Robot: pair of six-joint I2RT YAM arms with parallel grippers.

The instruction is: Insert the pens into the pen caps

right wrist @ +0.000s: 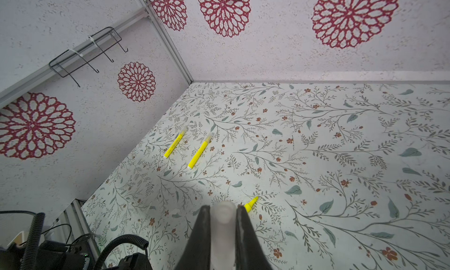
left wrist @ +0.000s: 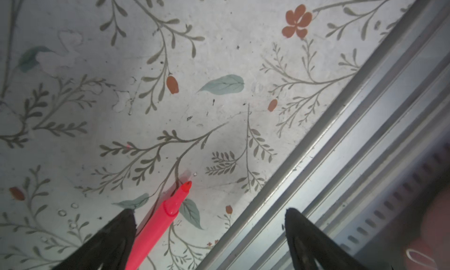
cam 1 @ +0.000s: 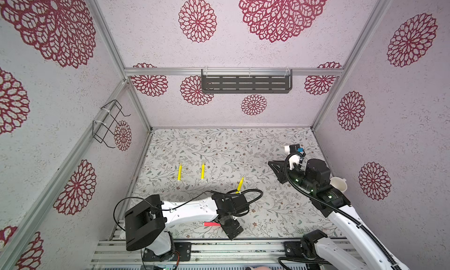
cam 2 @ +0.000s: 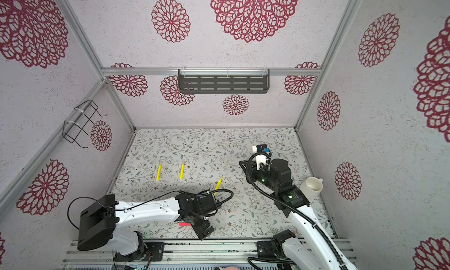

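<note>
Open floral tabletop across centre and back, yellow pen and second yellow pen parallel left of centre, third yellow pen just beyond left arm, red pen near front rail, white cup beside right arm.

Left arm: extended from its front-left base toward the right along the front edge of the surface, wrist angled downward. Left gripper: low over the surface, fingers spread wide apart, the red pen between them.

Right arm: extended from its front-right base toward the rear, wrist turned toward the left. Right gripper: raised above the surface, fingers clamped on a clear pen cap.
</note>
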